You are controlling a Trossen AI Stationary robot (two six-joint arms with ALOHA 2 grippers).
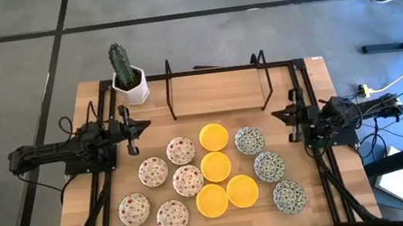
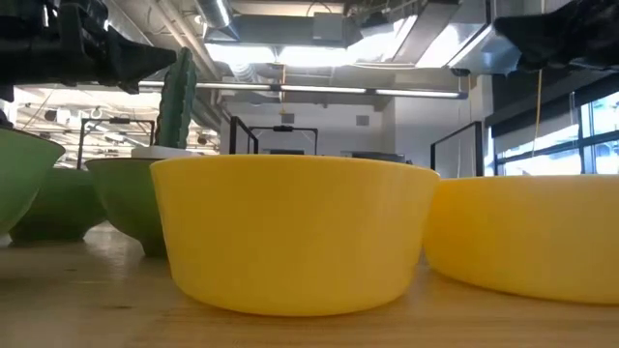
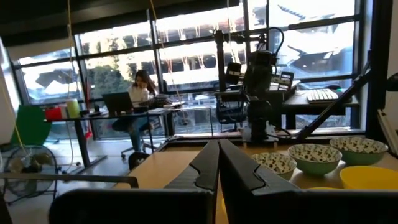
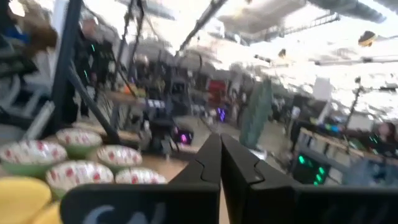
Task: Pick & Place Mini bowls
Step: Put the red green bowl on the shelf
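Both arms are moving, left gripper and right gripper pinched together, empty; small round patterned and yellow mini bowls are waiting, ideally gripped by one rim.

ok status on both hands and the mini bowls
Left hand shut, empty, left edge. Right hand shut, empty, right edge. Mini bowls all on table, none blocked.

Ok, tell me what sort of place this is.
Probably an open-plan office or robotics lab: a person at a laptop desk by tall windows, exposed ceiling ducts, and a wooden workbench.
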